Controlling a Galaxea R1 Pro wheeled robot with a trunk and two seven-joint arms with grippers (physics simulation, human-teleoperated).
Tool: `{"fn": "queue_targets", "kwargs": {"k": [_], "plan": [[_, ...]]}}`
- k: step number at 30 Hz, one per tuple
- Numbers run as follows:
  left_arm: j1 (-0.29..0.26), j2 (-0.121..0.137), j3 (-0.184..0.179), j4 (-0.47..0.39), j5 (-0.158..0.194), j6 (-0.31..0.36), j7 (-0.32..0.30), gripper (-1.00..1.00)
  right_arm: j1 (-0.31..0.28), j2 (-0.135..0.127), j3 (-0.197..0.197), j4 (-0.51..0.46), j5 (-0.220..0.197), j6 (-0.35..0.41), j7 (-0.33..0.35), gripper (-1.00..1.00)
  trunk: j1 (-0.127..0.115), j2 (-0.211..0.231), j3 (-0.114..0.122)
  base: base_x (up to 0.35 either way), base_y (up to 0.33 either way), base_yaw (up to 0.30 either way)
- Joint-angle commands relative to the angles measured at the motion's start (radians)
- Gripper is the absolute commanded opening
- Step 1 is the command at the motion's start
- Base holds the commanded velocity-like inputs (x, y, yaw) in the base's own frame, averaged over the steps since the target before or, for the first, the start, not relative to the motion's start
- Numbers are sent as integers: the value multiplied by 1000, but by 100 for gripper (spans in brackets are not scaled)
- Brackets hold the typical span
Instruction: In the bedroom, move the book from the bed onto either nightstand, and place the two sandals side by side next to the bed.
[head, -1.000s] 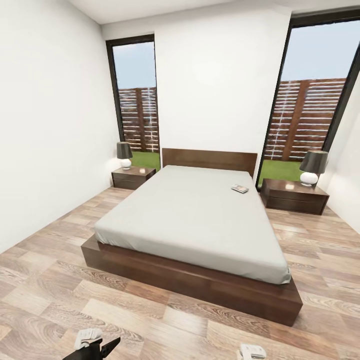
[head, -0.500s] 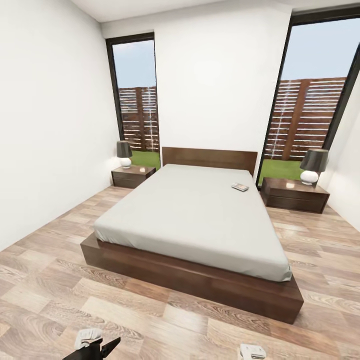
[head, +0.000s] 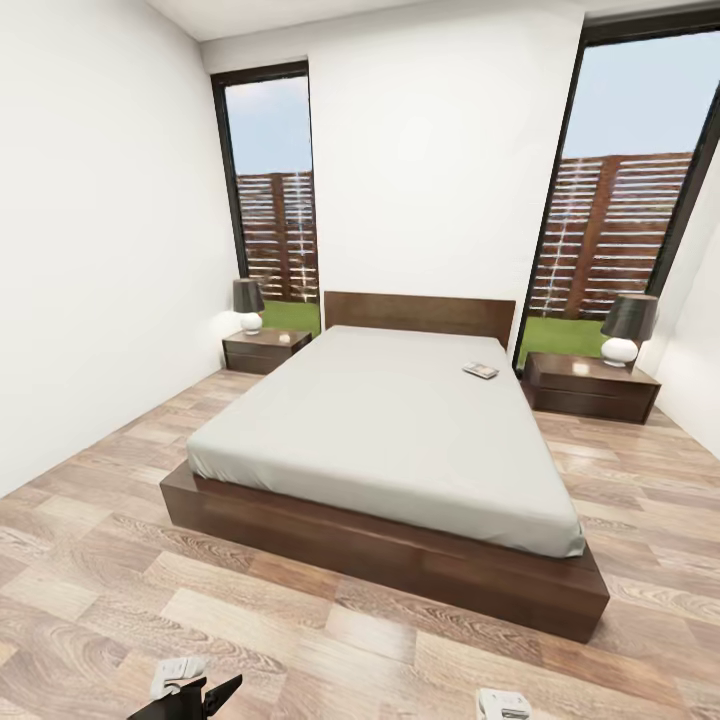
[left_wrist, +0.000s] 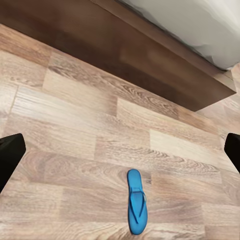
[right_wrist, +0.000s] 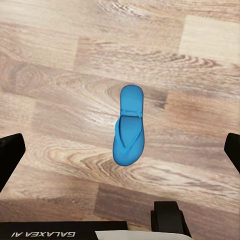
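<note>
We are looking across the bedroom toward the bed (head: 400, 440), a low rectangular platform with a smooth, matte light-grey mattress on a dark brown wooden frame. The book (head: 481, 370), small, thin and flat, is lying on the mattress near the headboard, on the side nearest the right nightstand (head: 590, 388); its long axis is running obliquely across the bed. A second nightstand (head: 266, 350) is standing at the opposite side, each glossy top carrying a lamp (head: 627, 330). The floor (head: 90, 560) is showing grained wood planks. In the left wrist view, one bright-blue sandal (left_wrist: 136, 201) is resting flat on the floor, apart from the bed frame, its long axis pointing roughly toward it. In the right wrist view, a sandal (right_wrist: 129, 125) is likewise lying flat on the planks. The left gripper (left_wrist: 120, 155) and right gripper (right_wrist: 120, 155) are both holding their jaws spread wide, empty.
</note>
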Motion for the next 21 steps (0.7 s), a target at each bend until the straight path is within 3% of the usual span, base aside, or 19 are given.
{"fn": "queue_targets", "kwargs": {"k": [1, 21], "plan": [[-1, 0, 1, 0, 9, 10, -3, 100, 0, 0, 0, -2, -10, 4, -3, 100, 4, -8, -4, 0, 0, 0], [-1, 0, 0, 1, 8, 10, -3, 100, 0, -1, 5, 0, -8, 6, -4, 100, 81, -148, -67, 0, 0, 0]]}}
